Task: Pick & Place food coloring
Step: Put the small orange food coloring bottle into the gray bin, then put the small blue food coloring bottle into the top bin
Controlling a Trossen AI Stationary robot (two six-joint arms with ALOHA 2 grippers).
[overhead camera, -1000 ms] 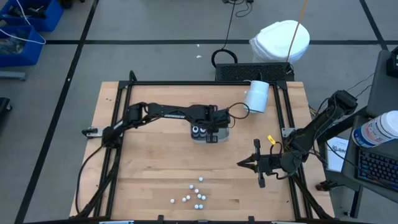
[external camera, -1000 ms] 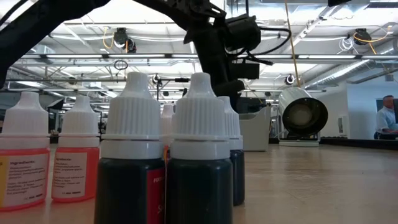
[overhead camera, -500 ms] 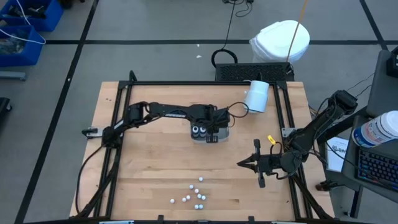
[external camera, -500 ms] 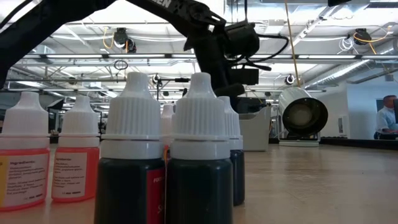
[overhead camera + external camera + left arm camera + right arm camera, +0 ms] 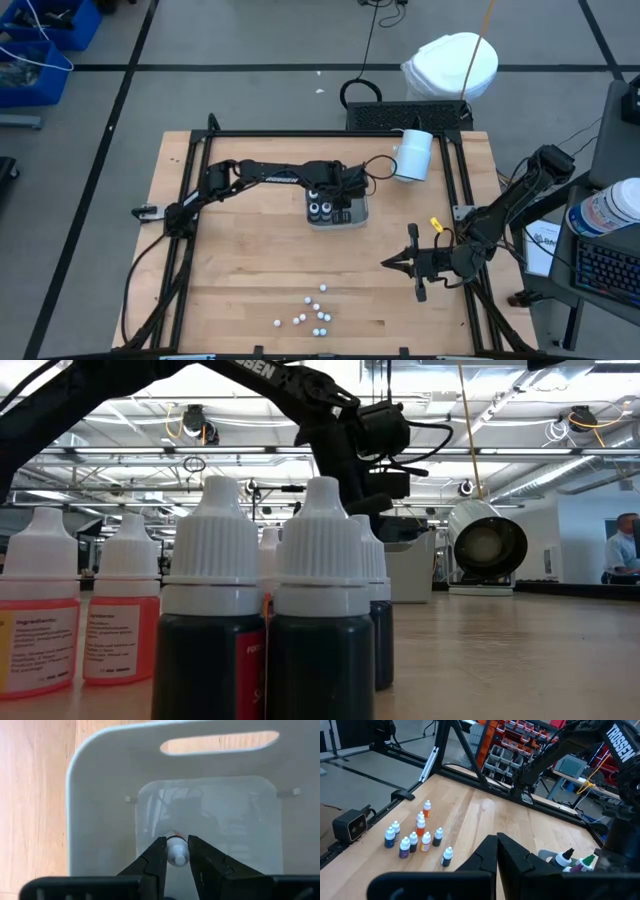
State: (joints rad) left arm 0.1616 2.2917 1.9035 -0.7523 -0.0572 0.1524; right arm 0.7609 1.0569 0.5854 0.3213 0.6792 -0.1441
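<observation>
Several small food coloring bottles with white caps [image 5: 312, 314] stand on the table near its front edge; they also show in the right wrist view [image 5: 415, 837] and close up in the low view [image 5: 300, 610]. Several bottles [image 5: 318, 209] stand in the grey tray [image 5: 358, 212]. My left gripper [image 5: 340, 196] is over the tray [image 5: 100, 820], pointing down, shut on one small bottle [image 5: 176, 854]. My right gripper [image 5: 388, 264] is shut and empty over the table's right part, fingers [image 5: 497, 840] toward the left. My left gripper pinches a small bottle by its white cap [image 5: 176, 856] between its two fingers. The fingers come from above, pointing down into the tray. The bottle stands upright below them, a bit of orange showing under the cap. Whether its bottom rests on the tray floor cannot be told.
A large white cylinder [image 5: 412, 153] lies on its side at the table's far right, also in the low view [image 5: 487, 542]. A black frame [image 5: 300, 134] borders the table. Bare wood lies between the tray and the front bottles. A person [image 5: 622, 550] shows far off.
My left gripper has drawn back a little toward the table's far left over the tray, so more of the tray's right part shows. The rest has kept still.
</observation>
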